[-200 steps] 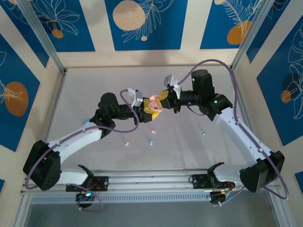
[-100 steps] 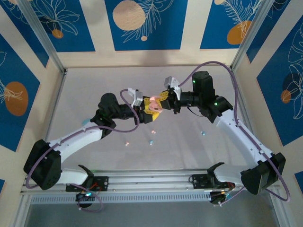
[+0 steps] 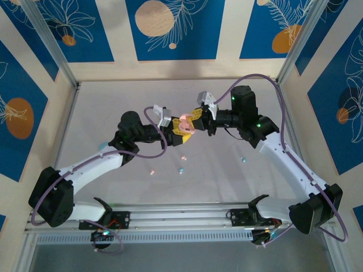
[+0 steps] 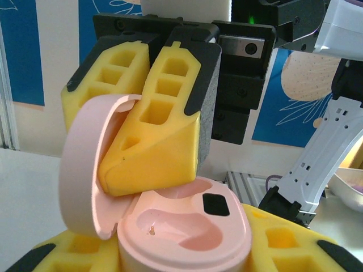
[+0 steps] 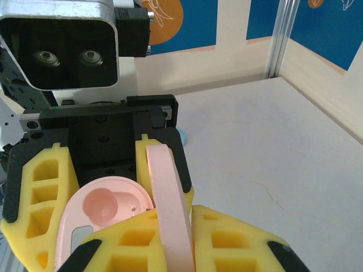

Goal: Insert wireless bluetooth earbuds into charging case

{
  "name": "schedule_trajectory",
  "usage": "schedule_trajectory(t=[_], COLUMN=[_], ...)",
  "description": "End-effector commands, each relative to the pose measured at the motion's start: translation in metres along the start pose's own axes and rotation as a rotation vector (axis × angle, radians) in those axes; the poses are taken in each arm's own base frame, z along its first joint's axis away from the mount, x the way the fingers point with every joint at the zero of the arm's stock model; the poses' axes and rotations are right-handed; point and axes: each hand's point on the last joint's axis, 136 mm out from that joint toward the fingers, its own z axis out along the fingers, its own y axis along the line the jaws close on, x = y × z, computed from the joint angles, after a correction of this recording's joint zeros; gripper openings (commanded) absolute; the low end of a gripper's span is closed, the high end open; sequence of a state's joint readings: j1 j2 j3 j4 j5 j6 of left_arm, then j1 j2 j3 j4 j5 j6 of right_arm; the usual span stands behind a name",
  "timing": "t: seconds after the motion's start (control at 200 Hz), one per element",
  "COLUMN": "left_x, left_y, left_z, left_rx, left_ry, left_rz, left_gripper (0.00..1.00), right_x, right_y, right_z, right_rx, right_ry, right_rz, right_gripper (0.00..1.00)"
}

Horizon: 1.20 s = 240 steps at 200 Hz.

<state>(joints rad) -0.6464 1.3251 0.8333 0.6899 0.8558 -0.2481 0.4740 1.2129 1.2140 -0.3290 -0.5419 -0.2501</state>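
Note:
A pink charging case point(image 3: 185, 123) hangs above the table's middle, between both grippers. My left gripper point(image 3: 178, 130) is shut on the case body point(image 4: 187, 226), with a yellow finger point(image 4: 289, 243) on each side. My right gripper point(image 5: 173, 238) is shut on the upright, open lid point(image 5: 165, 198), seen at the left of the left wrist view as the lid point(image 4: 82, 170). The wells in the case body point(image 5: 105, 207) are empty. Tiny earbuds lie on the table: a pink one point(image 3: 151, 171), a blue one point(image 3: 181, 170), and a mint one point(image 3: 243, 160).
A light blue case point(image 3: 102, 147) lies beside the left arm's forearm. Another small earbud point(image 3: 184, 157) lies just below the grippers. Aluminium posts and patterned walls enclose the table on three sides.
Both grippers and the pink case have stayed in place. The lid stays pinched and open; the earbuds on the table have not moved.

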Motion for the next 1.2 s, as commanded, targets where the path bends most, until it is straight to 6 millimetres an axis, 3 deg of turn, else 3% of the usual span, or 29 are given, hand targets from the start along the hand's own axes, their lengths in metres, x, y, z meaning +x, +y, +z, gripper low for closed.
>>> schedule_trajectory(t=[0.0, 0.05, 0.19, 0.305, 0.405, 0.495, 0.575, 0.64, 0.78, 0.935, 1.196], left_x=[-0.016, -0.016, -0.015, -0.014, -0.014, -0.013, -0.014, -0.014, -0.018, -0.024, -0.036], left_y=[0.0, 0.001, 0.007, 0.01, 0.013, 0.018, 0.022, 0.023, 0.019, 0.016, 0.007], left_z=[0.002, 0.0, -0.004, -0.007, -0.01, -0.016, -0.023, -0.028, -0.035, -0.043, -0.053], left_rx=[-0.011, -0.027, -0.084, -0.119, -0.152, -0.202, -0.256, -0.289, -0.311, -0.338, -0.364], left_ry=[-0.027, -0.03, -0.037, -0.043, -0.05, -0.056, -0.064, -0.066, -0.072, -0.089, -0.105], left_rz=[0.056, 0.064, 0.094, 0.111, 0.128, 0.148, 0.171, 0.184, 0.197, 0.2, 0.205], left_gripper=[0.29, 0.28, 0.27, 0.27, 0.27, 0.27, 0.26, 0.26, 0.26, 0.26, 0.26], right_x=[-0.005, -0.007, -0.019, -0.032, -0.031, -0.009, 0.031, 0.065, 0.128, 0.187, 0.233], right_y=[0.007, 0.006, 0.004, 0.005, -0.01, -0.033, -0.056, -0.064, -0.059, -0.053, -0.041], right_z=[-0.006, -0.008, -0.02, -0.037, -0.054, -0.074, -0.094, -0.097, -0.07, -0.028, 0.045], right_rx=[0.004, 0.019, 0.077, 0.117, 0.232, 0.386, 0.525, 0.529, 0.425, 0.377, 0.24], right_ry=[-0.021, -0.022, -0.05, -0.093, -0.107, -0.074, -0.046, -0.037, 0.076, 0.3, 0.618], right_rz=[0.018, 0.038, 0.13, 0.231, 0.418, 0.643, 0.912, 1.107, 1.341, 1.346, 1.209], right_gripper=[0.11, 0.15, 0.41, 0.52, 0.6, 0.61, 0.56, 0.5, 0.4, 0.4, 0.4])
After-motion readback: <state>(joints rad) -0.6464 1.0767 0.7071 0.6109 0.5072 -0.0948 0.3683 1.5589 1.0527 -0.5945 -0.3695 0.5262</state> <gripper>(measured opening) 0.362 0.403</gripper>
